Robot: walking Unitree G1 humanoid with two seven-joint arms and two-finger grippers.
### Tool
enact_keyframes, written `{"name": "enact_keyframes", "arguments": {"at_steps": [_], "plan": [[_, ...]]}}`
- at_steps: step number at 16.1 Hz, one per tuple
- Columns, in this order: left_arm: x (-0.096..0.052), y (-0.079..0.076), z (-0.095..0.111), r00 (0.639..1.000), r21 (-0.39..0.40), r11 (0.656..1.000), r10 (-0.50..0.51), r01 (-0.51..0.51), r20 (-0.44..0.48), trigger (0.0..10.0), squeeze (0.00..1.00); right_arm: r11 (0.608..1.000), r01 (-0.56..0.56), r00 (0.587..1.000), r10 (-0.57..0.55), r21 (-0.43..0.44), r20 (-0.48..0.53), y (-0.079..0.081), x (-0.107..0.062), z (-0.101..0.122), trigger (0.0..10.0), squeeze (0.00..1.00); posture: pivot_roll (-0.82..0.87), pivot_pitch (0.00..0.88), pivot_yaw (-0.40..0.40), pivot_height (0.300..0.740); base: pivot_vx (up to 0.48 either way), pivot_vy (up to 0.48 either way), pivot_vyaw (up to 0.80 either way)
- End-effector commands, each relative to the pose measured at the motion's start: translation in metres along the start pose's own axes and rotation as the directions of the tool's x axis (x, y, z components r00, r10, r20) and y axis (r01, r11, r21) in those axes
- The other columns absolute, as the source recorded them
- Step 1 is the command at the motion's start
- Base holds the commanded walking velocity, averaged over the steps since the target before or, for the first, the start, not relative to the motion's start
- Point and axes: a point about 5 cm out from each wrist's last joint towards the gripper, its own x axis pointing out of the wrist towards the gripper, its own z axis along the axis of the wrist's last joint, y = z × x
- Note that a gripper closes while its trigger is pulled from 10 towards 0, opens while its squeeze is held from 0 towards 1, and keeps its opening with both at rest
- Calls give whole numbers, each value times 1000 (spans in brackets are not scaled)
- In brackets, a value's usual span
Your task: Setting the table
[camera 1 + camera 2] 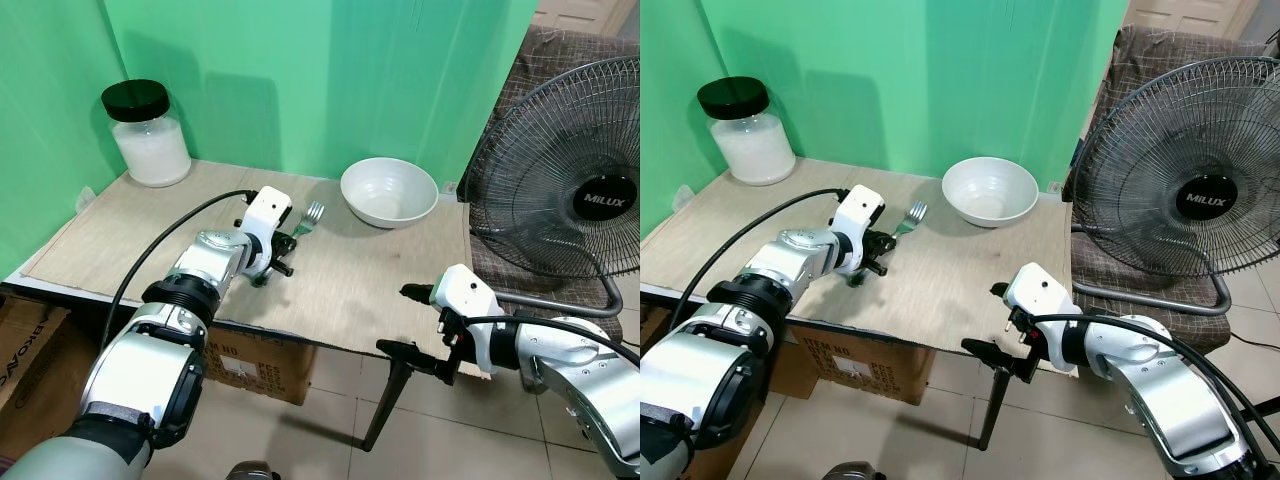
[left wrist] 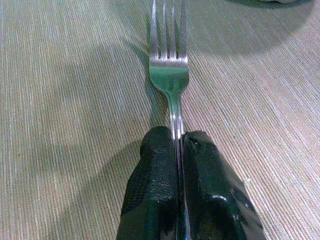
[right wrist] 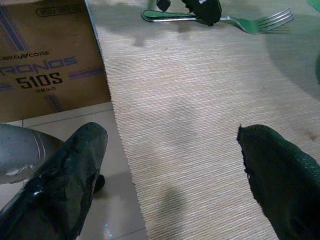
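A silver fork point(image 1: 313, 214) is pinched by its handle in my left gripper point(image 1: 289, 240), which is shut on it low over the wooden table point(image 1: 140, 235). Its tines point toward the white bowl point(image 1: 389, 192) at the back of the table. In the left wrist view the two black fingers point(image 2: 155, 185) squeeze the fork point(image 2: 170, 75) just behind its neck, close to the tabletop. My right gripper point(image 1: 407, 321) hangs open at the table's front right edge with nothing between its fingers point(image 3: 65, 185). Its wrist view looks across the table at the fork point(image 3: 260, 22).
A glass jar with a black lid point(image 1: 147, 133) stands at the back left corner. A large black fan point(image 1: 570, 190) stands right of the table. A cardboard box point(image 1: 255, 365) sits under the table. Green walls close the back and left.
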Motion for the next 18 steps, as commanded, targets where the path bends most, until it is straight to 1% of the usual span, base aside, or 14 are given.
{"name": "enact_keyframes", "arguments": {"at_steps": [1,5,7,8,9,10,11,12,13,14,15,16,17,18], "plan": [[-1,3,-1,1000,13,1000,0,1,-26,0,0,1000,-16,1000,16,-21,1,3,-2,2,10000,0,111,0,-3,740,0,0,0],[-5,8,1,1000,18,1000,6,-5,-7,0,0,999,-18,1000,19,-26,5,5,-1,4,10000,0,114,0,-7,740,0,0,0],[-10,14,5,999,12,1000,14,-14,31,0,0,1000,-11,1000,11,-29,10,4,-2,5,10000,0,112,0,-5,740,0,0,0],[-13,18,9,997,2,1000,17,-17,70,0,0,1000,1,1000,0,-25,18,3,-3,6,10000,0,112,0,-6,740,0,0,0],[-15,19,10,996,-4,1000,18,-18,85,0,0,1000,5,1000,-4,-23,21,2,-3,6,10000,0,113,0,-6,740,0,0,0],[-21,24,14,991,-30,999,15,-11,136,0,0,1000,11,1000,-10,-20,26,3,-4,6,10000,0,114,0,-7,740,0,0,0],[-28,28,18,981,-67,998,4,10,194,0,0,1000,17,999,-16,-17,32,2,-4,7,10000,0,116,0,-8,740,0,0,0],[-32,30,20,976,-84,996,-6,25,219,0,0,1000,21,999,-21,-15,35,2,-3,7,10000,0,116,0,-8,740,0,0,0],[-38,31,25,961,-113,992,-28,61,274,0,0,999,32,999,-31,-13,41,2,-4,7,10000,0,112,0,-7,740,0,0,0],[-46,33,30,940,-150,982,-55,111,337,0,0,999,53,997,-53,-3,50,1,-3,8,10000,0,109,0,-7,740,0,0,0],[-55,32,35,902,-184,964,-100,193,419,0,0,998,70,996,-71,6,62,1,-3,8,10000,0,108,0,-8,740,0,0,0],[-67,31,43,838,-198,938,-144,285,526,0,0,995,95,992,-96,23,78,1,-2,8,10000,0,108,0,-7,740,0,0,0],[-77,29,50,781,-205,913,-167,353,602,0,0,993,112,989,-115,35,89,2,-1,8,10000,0,106,0,-2,740,0,0,0],[-87,24,56,722,-192,883,-208,429,660,0,0,991,124,987,-128,45,97,2,1,9,10000,0,103,0,-1,740,0,0,0]]}}
